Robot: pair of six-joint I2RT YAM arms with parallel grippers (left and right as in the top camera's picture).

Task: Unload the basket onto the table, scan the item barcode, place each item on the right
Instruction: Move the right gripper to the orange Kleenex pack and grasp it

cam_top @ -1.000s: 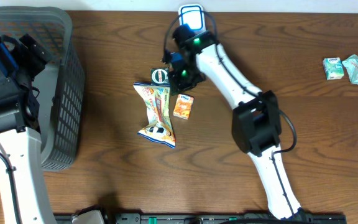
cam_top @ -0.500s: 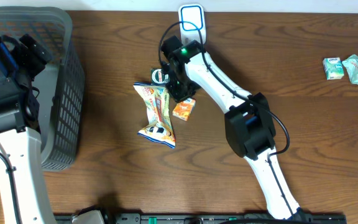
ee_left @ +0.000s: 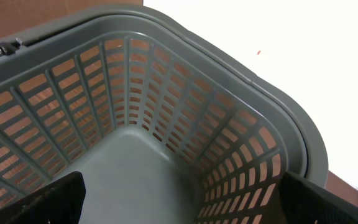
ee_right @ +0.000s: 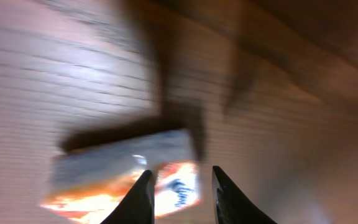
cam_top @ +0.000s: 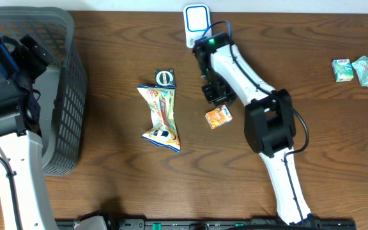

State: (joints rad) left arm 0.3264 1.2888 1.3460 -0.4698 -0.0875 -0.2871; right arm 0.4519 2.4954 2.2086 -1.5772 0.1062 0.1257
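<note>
A small orange box (cam_top: 218,117) lies on the wooden table (cam_top: 107,179), below the white barcode scanner (cam_top: 197,19) at the far edge. My right gripper (cam_top: 215,101) hangs just behind the box. In the right wrist view the right gripper (ee_right: 181,172) has its jaws a narrow gap apart. The blurred orange box (ee_right: 104,174) shows beyond them on the table, with nothing clamped between them. In the left wrist view my left gripper (ee_left: 179,205) is wide open above the grey basket (ee_left: 166,74), holding nothing.
A twisted snack bag (cam_top: 161,115) and a square green item (cam_top: 165,77) lie left of the box. Two small green packets (cam_top: 342,69) (cam_top: 367,70) sit at the far right. The grey basket (cam_top: 69,83) stands at the left edge.
My right arm swung right, away from the snack bag. The orange box travelled with it from beside the bag to below the scanner. The jaws then parted slightly. The left arm has not moved.
</note>
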